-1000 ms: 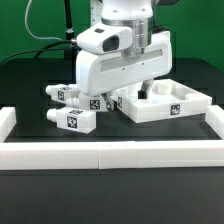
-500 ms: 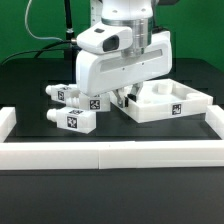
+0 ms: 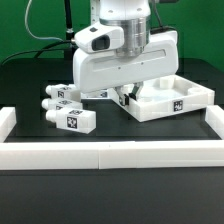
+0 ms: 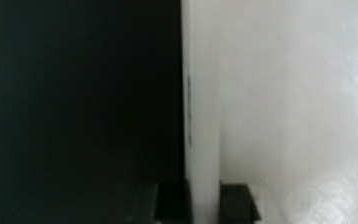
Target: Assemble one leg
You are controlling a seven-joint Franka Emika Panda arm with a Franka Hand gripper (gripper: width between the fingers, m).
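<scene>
Tool (image 3: pixel 124 96) is down at the near corner of the white panel (image 3: pixel 172 101), the corner on the exterior view's left. The big white tool body leaves the fingertips in view from the room side.

Wrist view: tool (image 4: pixel 204 203) gap is narrow. Two dark fingertips (image 4: pixel 172 203) sit either side of a white strip that fills the gap. That strip runs on as the edge of a broad white surface, with dark tabletop on the other side. It reads as the tool clamped on the panel's raised rim. The picture is soft, so contact on both pads is my read and not razor sharp.

The panel lies on the black tabletop (image 3: pixel 150 131), on the exterior view's right. It looks flat with its rim up, and I can't tell if any corner is off the surface.

The legs are all loose on the tabletop on the exterior view's left of the tool, none of them in it.
- nearest leg (image 3: pixel 76 119): lying on its side, tag facing the camera, closest to the front rail (image 3: pixel 110 152) but apart from it.
- second leg (image 3: pixel 50 105): just behind it and further to the exterior view's left, also lying down.
- third leg (image 3: pixel 66 94): behind those, with one end running under the tool body. Can't tell if it touches the panel.

The three sit close together. Whether they touch each other is not clear from here.

A white rail also runs along the exterior view's left edge.
</scene>
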